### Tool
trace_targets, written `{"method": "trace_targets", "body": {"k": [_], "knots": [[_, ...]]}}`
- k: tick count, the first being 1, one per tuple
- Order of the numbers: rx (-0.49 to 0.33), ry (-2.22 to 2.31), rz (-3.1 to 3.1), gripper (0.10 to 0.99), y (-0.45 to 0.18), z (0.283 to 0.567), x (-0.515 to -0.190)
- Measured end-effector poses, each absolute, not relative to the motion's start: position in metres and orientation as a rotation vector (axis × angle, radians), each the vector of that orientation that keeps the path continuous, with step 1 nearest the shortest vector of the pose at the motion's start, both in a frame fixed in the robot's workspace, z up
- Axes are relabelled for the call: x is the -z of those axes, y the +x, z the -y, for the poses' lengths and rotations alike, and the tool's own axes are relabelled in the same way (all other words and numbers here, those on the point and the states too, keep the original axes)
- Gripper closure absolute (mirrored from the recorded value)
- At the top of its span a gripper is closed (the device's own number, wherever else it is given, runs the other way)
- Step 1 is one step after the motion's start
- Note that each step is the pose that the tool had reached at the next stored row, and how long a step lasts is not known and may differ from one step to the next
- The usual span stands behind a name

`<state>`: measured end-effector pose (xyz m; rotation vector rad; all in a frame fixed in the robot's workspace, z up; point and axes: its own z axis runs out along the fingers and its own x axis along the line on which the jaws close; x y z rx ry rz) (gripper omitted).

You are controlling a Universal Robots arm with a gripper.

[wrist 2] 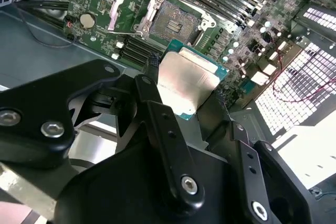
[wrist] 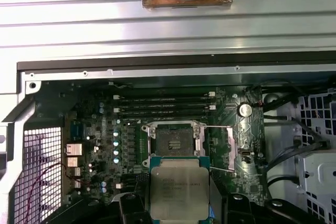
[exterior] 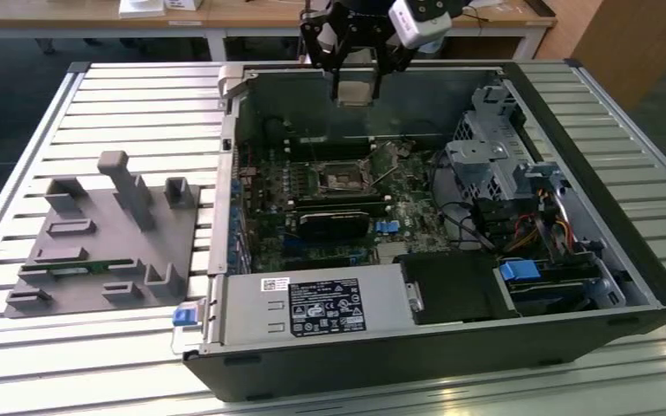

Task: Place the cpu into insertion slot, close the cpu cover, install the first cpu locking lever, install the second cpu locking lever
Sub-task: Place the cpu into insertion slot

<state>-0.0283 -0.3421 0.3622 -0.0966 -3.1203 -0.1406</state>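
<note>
second wrist view: end effector (wrist 2: 186,77) clamps the cpu (wrist 2: 185,86), hanging above the insertion slot (wrist 2: 173,20)

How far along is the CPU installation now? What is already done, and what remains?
Done: the cpu is picked up; the gripper is shut on it, above the open computer case. In hand: the cpu hangs over the board, short of the insertion slot, which is empty. Left: seating the cpu, then closing the cpu cover, which stands open beside the slot, and the locking that follows.
</note>
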Motion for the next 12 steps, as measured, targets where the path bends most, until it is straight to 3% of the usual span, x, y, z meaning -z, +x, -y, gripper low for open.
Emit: {"method": "trace_targets", "body": {"k": [12], "knots": [[0.141,-0.239,3.117,0.549,-0.0284,0.3421,-0.3617]]}}
